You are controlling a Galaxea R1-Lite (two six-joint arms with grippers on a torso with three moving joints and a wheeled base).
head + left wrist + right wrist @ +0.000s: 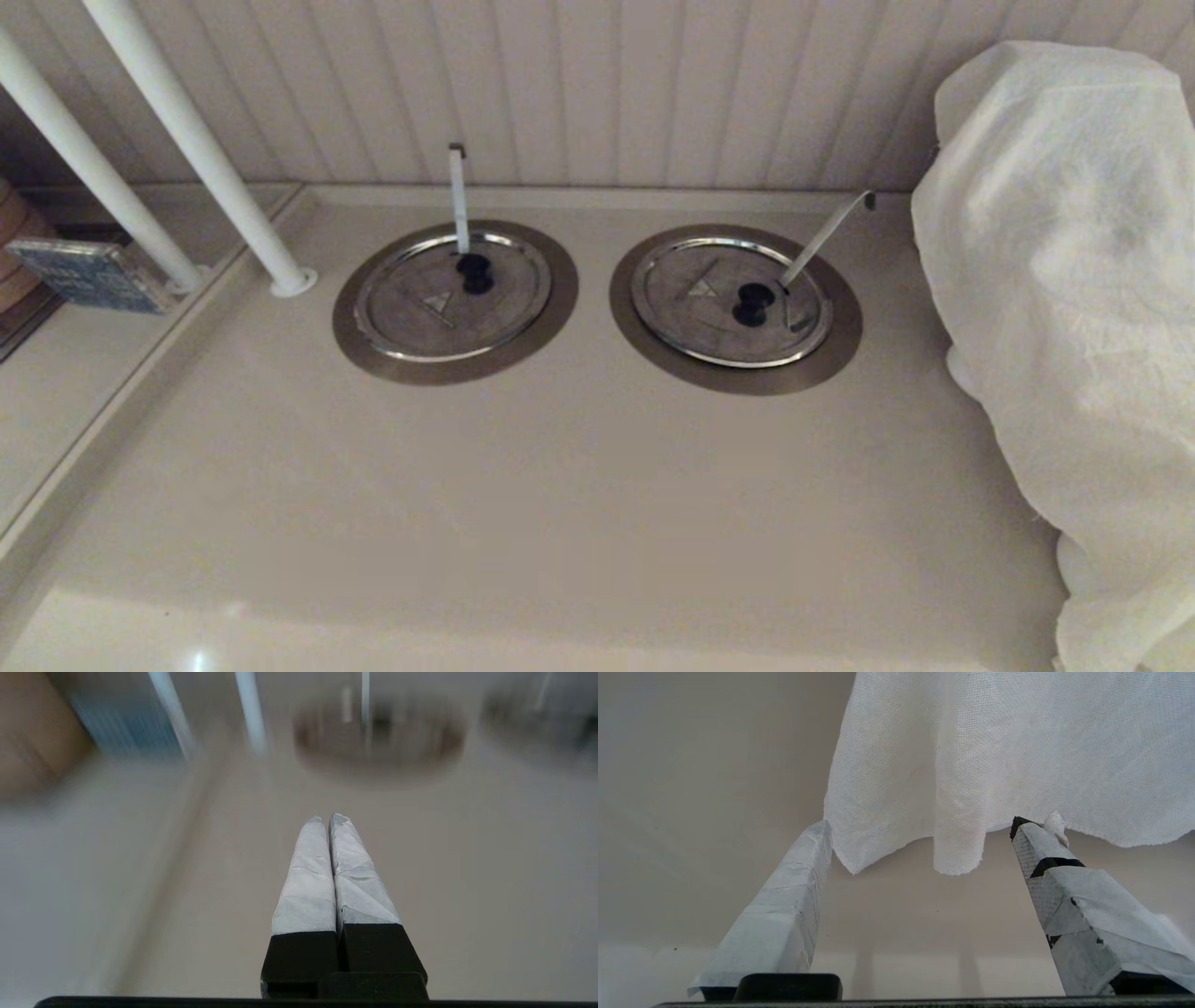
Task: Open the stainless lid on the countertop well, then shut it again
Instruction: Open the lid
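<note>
From the head view, two lids are lying flat over two wells; the stainless lid [453,297] is covering the countertop well [373,350] on the left, its straight handle [457,198] poking up through it, so nothing is opened yet.

The left gripper [326,820] is pointing toward that well, fingers pressed together.

The right gripper [920,828] is idling by the white cloth [1017,742], fingers spread apart.
</note>
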